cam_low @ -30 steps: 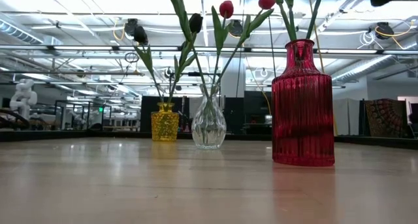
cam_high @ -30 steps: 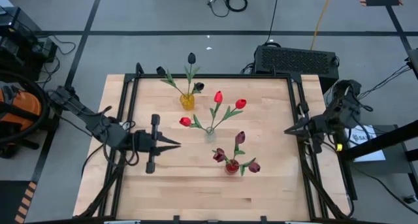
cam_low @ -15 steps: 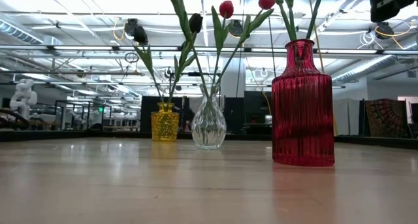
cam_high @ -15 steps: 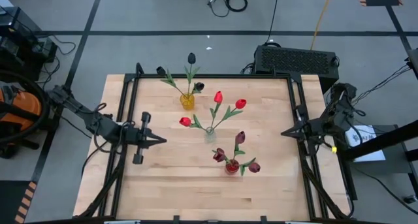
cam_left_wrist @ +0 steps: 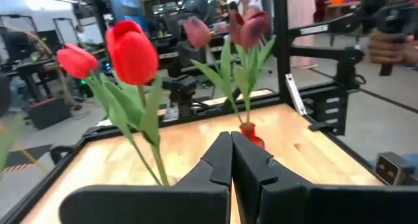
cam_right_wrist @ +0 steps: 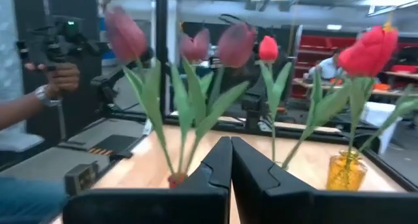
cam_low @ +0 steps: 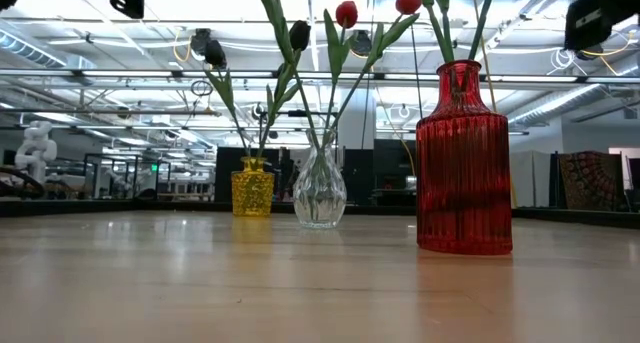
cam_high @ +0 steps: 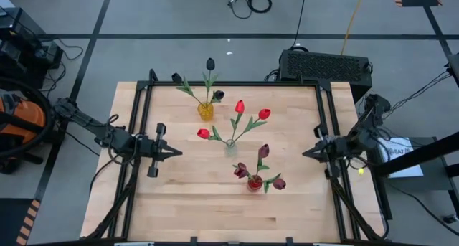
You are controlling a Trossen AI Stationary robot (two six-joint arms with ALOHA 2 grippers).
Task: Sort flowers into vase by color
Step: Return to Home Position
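Left pincer point(cam_high: 171, 152) hung over the left edge of the light wooden surface point(cam_high: 186, 203), fingers pressed together, holding nothing. Next over, toward the far edge, a small yellow ribbed vase point(cam_high: 206, 111) held the near-black tulips point(cam_high: 210, 63). A clear glass vase point(cam_high: 230, 147) at centre held the bright red tulips point(cam_high: 239, 106). A tall red ribbed vase point(cam_high: 254, 183), nearer the front edge, held the dark maroon tulips point(cam_high: 264, 151). No loose flowers lay on the surface. Right pincer point(cam_high: 308, 153) sat at the right edge, also closed and empty, pointing inward.

Judged step: sorting looked done and the arms were homing. The next move called for no grasp, only pulling both arms back to rest, clear of stems and leaves.
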